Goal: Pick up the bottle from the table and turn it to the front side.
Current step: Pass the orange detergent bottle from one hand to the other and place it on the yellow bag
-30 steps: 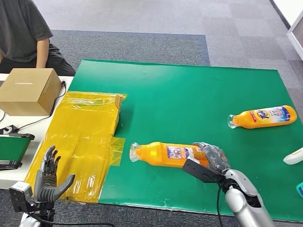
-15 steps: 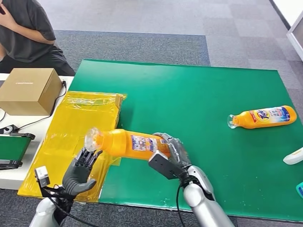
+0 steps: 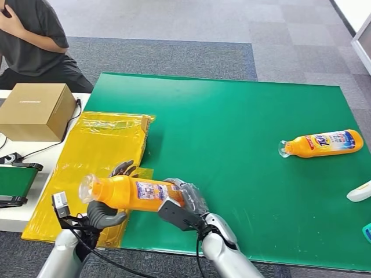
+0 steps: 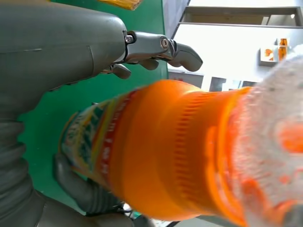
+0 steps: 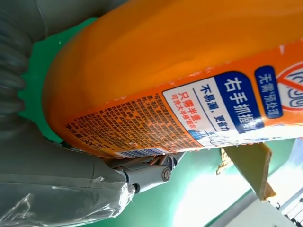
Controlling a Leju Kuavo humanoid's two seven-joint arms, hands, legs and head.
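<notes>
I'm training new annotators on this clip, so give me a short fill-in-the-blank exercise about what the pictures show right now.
1. The right hand holds the orange bottle by its ____ end.
2. The left hand meets the bottle near its ____.
3. A second orange bottle lies on the ____ mat.
4. The brown ____ sits beside the yellow plastic sheet.

Missing words: base; neck; green; cardboard box

Green table (image 3: 227, 133) with second orange bottle (image 3: 322, 143), yellow bag (image 3: 100, 156).
</notes>
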